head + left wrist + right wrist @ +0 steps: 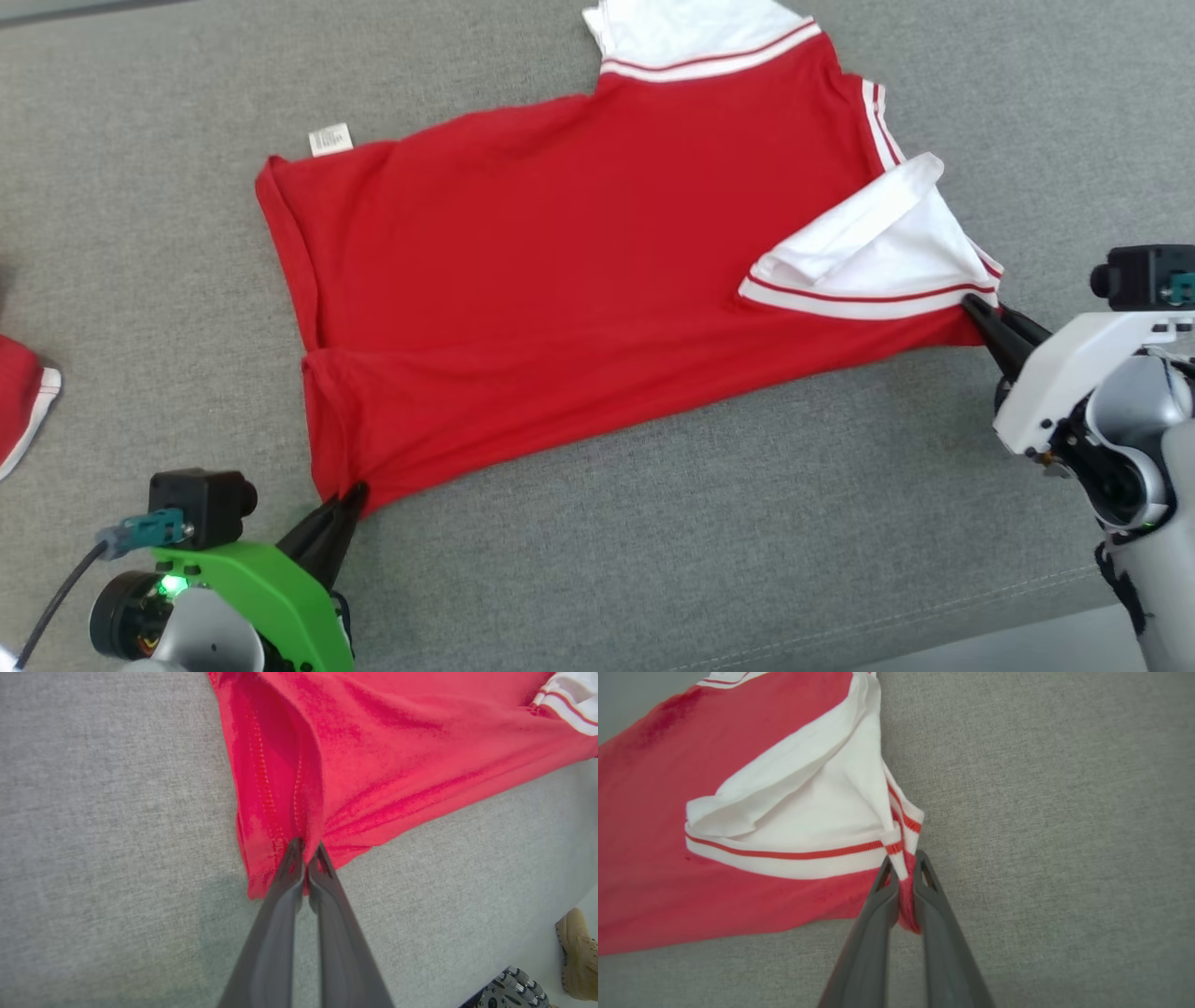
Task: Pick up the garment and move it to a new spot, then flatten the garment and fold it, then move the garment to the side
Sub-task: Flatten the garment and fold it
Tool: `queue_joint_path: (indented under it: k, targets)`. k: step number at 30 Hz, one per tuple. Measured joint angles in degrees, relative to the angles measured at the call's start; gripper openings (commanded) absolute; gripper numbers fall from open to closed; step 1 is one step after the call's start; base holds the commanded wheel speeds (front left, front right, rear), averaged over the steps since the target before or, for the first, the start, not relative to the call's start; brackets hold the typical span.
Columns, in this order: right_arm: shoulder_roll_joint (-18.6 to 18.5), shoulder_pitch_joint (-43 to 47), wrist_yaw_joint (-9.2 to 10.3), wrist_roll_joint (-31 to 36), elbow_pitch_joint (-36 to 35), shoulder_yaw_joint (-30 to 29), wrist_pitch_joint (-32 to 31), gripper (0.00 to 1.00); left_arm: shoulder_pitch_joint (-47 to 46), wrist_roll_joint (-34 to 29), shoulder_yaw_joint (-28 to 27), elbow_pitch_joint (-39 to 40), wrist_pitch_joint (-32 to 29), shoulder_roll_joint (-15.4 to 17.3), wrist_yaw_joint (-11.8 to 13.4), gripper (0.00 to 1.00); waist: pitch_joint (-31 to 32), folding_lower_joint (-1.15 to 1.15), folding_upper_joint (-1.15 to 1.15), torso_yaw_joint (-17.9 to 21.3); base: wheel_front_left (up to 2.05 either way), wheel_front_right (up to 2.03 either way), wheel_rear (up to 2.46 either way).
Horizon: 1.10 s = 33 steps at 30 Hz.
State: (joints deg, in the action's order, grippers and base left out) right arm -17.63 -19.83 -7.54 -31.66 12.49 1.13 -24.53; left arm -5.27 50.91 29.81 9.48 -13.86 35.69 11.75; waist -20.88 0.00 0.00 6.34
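Red shirt [579,308] lies flat in the middle of the frame on gray cloth [747,541]. The left gripper [347,499] pinches its lower-left corner, the right gripper [976,306] pinches its right corner. I think the next step is to let go of both corners.

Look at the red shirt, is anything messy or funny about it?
Yes. On the red shirt, the white sleeve by the right gripper is flopped back over the red cloth, not spread out. The hem by the left gripper is doubled over in a band. A white label pokes out at the far edge.
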Motion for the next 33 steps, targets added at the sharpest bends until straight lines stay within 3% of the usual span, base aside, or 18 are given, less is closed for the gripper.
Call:
queue_joint_path:
  k: [7, 15, 16, 17, 18, 19, 21, 22, 27, 33]
  targets:
    - [-2.71, 8.18, -0.01, -4.25, -7.44, -3.50, -5.92, 0.00, 6.12, 4.20, -1.43, 6.64, -0.43, 2.44, -0.93, 0.00, 2.79, 0.00, 0.00, -0.69, 0.00, 0.00, 0.00]
    - [-2.77, 18.37, 0.00, -5.78, -14.48, -7.84, -11.03, 0.00, 13.12, 5.39, 1.09, 9.10, 1.87, 0.23, -0.08, 0.00, 3.01, 0.00, 0.00, -1.03, 0.00, 0.00, 0.00]
    - [-2.61, 18.61, 0.00, -5.45, -14.68, -8.01, -11.06, 0.03, 13.21, 5.50, 1.10, 8.81, 2.22, -0.22, 0.05, 0.00, 2.98, 0.00, 0.00, -1.09, 0.00, 0.00, 0.00]
    - [-2.41, 18.68, 0.00, -5.11, -14.80, -8.09, -11.22, 0.26, 13.22, 5.50, 1.20, 8.43, 2.46, -0.63, 0.09, 0.03, 2.97, 0.00, 0.00, -1.14, 0.00, 0.00, 0.00]
    - [-2.22, 18.69, 0.00, -4.86, -14.88, -8.06, -11.49, 1.00, 13.22, 5.42, 1.33, 7.97, 2.71, -0.69, 0.10, 0.19, 2.99, 0.00, 0.00, -1.18, 0.00, 0.00, 0.00]
    - [-2.12, 18.73, 0.00, -4.65, -14.88, -8.03, -11.74, 1.00, 13.22, 5.41, 1.22, 7.54, 3.00, -0.87, 0.25, 0.34, 3.02, 0.00, 0.00, -1.24, 0.00, 0.00, 0.00]
    - [-2.13, 18.89, 0.01, -3.79, -15.02, -8.02, -11.90, 1.00, 13.21, 5.32, 1.08, 6.92, 3.44, -1.24, 0.43, 0.91, 3.17, 0.00, 0.00, -1.36, 0.00, 0.00, 0.00]
    - [-2.13, 18.84, 0.01, -3.69, -15.15, -8.27, -11.90, 1.00, 13.22, 5.32, 0.87, 6.90, 3.87, -1.29, 0.49, 1.00, 3.25, 0.00, 0.00, -1.44, 0.00, 0.00, 0.00]
    - [-4.02, 16.12, 0.01, -4.20, -18.01, -9.68, -13.03, 1.00, 13.69, 4.47, -0.86, 8.05, 3.93, 1.01, 1.82, 1.00, 2.74, 0.00, 0.00, -1.61, 0.00, 0.00, 0.00]
    - [-6.01, 2.25, 0.02, -3.08, -21.73, -9.66, -15.60, 1.00, 6.37, 1.71, -5.60, 10.73, 2.71, 4.87, 3.48, 1.00, -0.48, 0.00, 0.00, -1.83, 0.00, 0.00, 0.00]
